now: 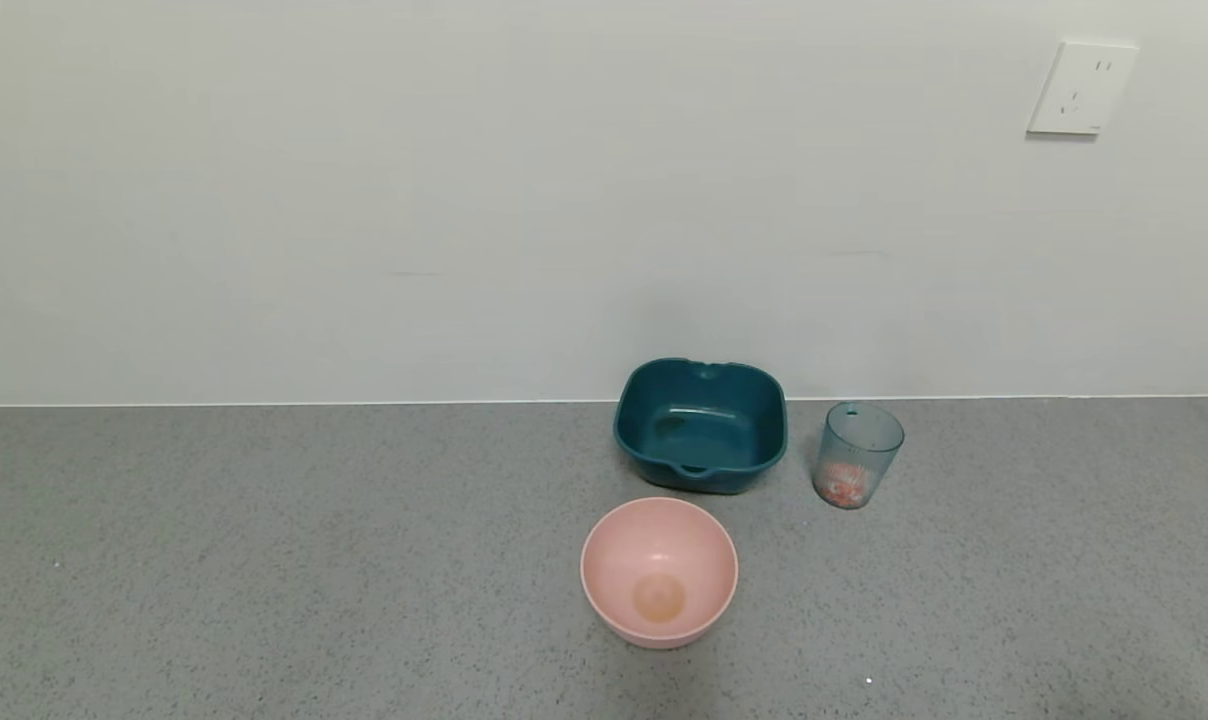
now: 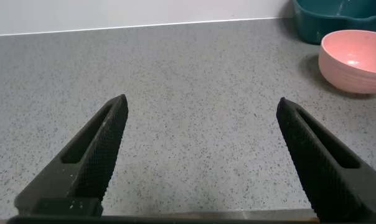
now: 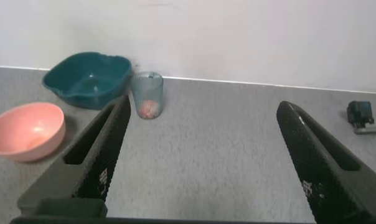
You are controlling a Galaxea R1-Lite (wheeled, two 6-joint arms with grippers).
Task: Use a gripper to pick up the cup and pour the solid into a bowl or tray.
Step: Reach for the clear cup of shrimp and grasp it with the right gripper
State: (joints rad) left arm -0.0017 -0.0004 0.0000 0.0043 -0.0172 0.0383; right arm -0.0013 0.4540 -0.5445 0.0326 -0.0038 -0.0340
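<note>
The translucent blue-green cup [image 1: 857, 455] stands upright on the grey counter, just right of the dark teal basin [image 1: 701, 425], with the pink-red and white solid [image 1: 845, 485] at its bottom. The basin is empty. In the right wrist view the cup [image 3: 147, 94] and basin [image 3: 88, 79] stand far ahead near the wall. My right gripper [image 3: 200, 109] is open and empty, well short of the cup. My left gripper [image 2: 202, 102] is open and empty over bare counter, with the basin [image 2: 337, 18] at the edge of its view. Neither gripper shows in the head view.
A round pale pink bowl [image 1: 659, 570] sits in front of the basin; it also shows in the left wrist view [image 2: 355, 59] and the right wrist view [image 3: 25, 129]. A white wall stands behind the counter. A small dark object [image 3: 362, 115] lies on the counter right of my right gripper.
</note>
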